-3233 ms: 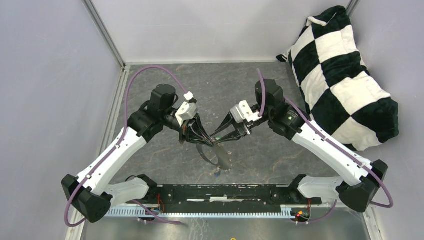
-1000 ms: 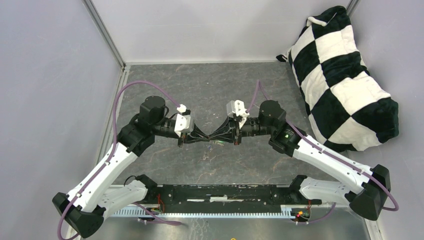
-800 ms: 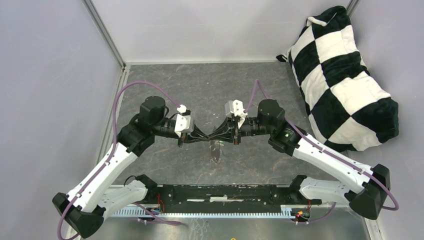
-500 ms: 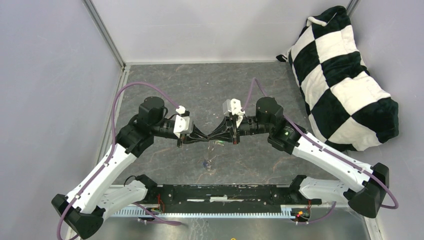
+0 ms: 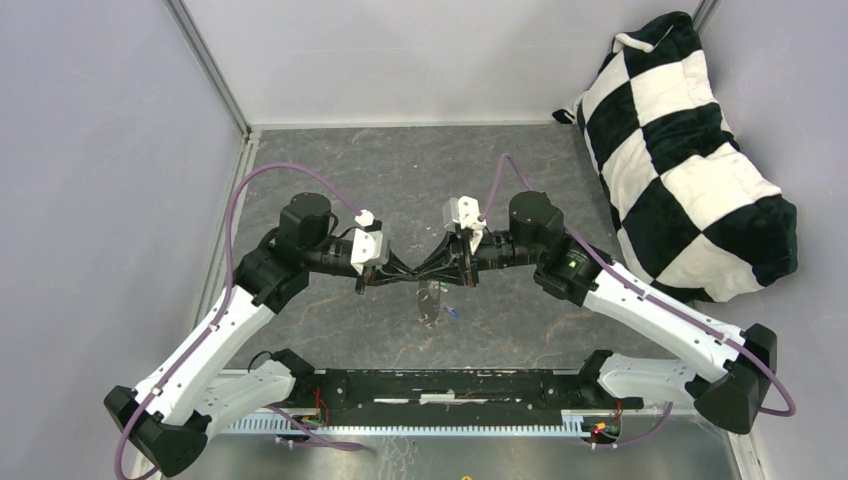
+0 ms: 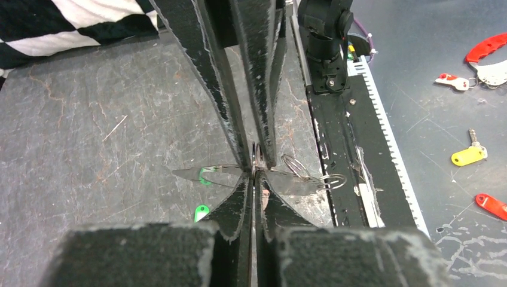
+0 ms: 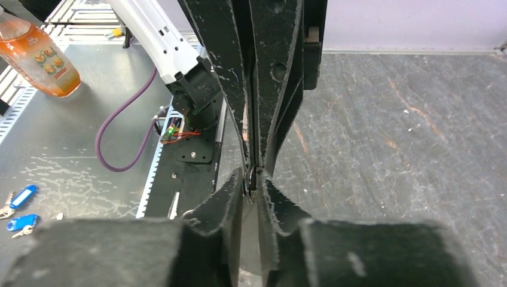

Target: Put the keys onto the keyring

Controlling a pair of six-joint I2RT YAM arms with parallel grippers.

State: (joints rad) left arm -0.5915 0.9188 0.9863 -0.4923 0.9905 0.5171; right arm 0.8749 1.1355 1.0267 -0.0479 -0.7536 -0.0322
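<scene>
Both grippers meet tip to tip above the middle of the mat. My left gripper [image 5: 405,279] [image 6: 256,173] is shut on the thin wire keyring [image 6: 299,168]. The ring's loops stick out to the right of its fingers. My right gripper [image 5: 434,276] [image 7: 251,180] pinches the same keyring [image 7: 250,179] edge-on, its tips only a ring's width apart. A silvery piece [image 5: 430,300] hangs below the meeting point, with the blue key [image 5: 455,313] beside it. The green key's head [image 6: 201,211] shows below the left fingers; whether it hangs or lies on the mat I cannot tell.
A black-and-white checkered cushion [image 5: 690,150] fills the back right corner. The black base rail [image 5: 450,386] runs along the near edge. Spare keys with yellow [image 6: 469,156] and red [image 6: 490,205] heads and an orange bottle [image 7: 36,54] lie outside the mat.
The left jaws have closed fully. The right jaws have drawn closer together, and the right wrist has shifted a little left. The hanging piece and blue key swing under the tips.
</scene>
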